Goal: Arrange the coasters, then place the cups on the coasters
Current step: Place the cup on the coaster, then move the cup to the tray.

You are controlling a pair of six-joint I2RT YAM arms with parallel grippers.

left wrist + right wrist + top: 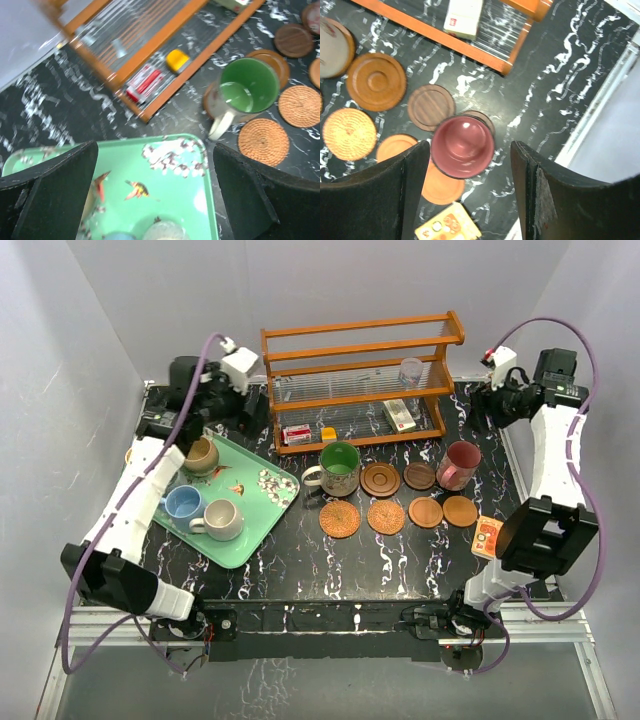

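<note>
Your right gripper (470, 147) hangs over the maroon cup (461, 464), fingers spread clear of its rim. The cup stands on what looks like a dark coaster (481, 117), mostly hidden. Your left gripper (155, 150) gapes wide above the green tray (175, 200). The green cup (339, 467) sits just beside a woven coaster (263, 142).

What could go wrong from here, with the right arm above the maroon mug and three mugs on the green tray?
The maroon ceramic mug sits off-centre on its dark wooden coaster; the open right gripper could nudge it further if it dips. On the green tray, the light blue mug and cream mug stand close, so the open left gripper may knock one while taking the other.
</note>
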